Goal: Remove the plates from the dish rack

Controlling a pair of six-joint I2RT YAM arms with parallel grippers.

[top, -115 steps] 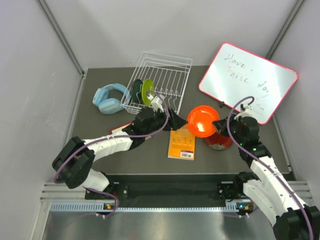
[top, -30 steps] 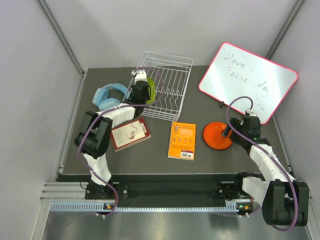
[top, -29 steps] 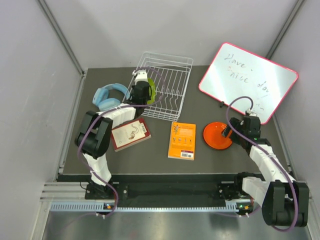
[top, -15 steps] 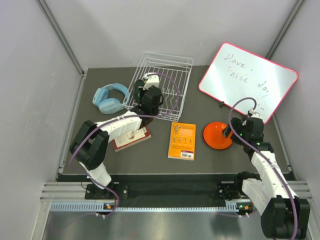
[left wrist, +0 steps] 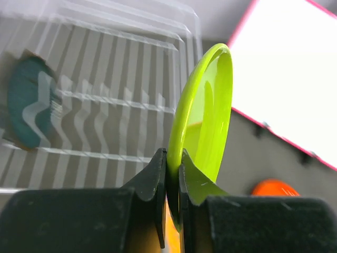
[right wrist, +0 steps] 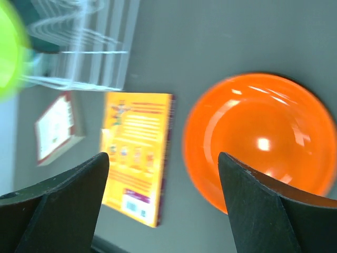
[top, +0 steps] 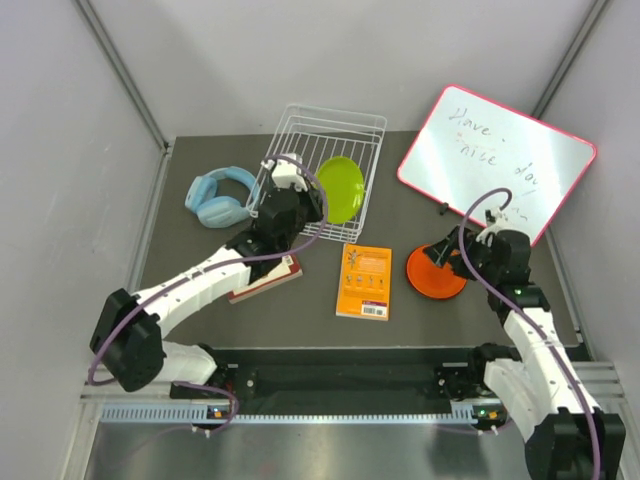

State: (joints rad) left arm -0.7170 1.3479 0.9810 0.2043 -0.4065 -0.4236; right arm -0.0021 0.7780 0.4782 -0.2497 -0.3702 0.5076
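Note:
A lime green plate point(top: 341, 189) hangs on edge above the white wire dish rack point(top: 335, 132), and my left gripper point(top: 314, 199) is shut on its lower rim. The left wrist view shows that rim point(left wrist: 196, 110) pinched between the left gripper point(left wrist: 172, 154) fingers, with a dark teal plate point(left wrist: 25, 103) still standing in the rack point(left wrist: 105, 95) behind. An orange plate point(top: 433, 273) lies flat on the table at the right. My right gripper point(top: 449, 255) hovers open above its back edge, holding nothing. In the right wrist view the right gripper point(right wrist: 163, 156) stands wide, the orange plate point(right wrist: 258, 142) beneath.
An orange-yellow book point(top: 364, 281) lies between the arms and a red-and-white book point(top: 268, 278) sits partly under the left arm. Blue headphones point(top: 221, 195) rest left of the rack. A pink-framed whiteboard point(top: 495, 162) leans at the back right.
My left gripper has lifted the lime green plate out of the rack's left slots and swung it right. The right gripper has backed up off the orange plate, opening wide.

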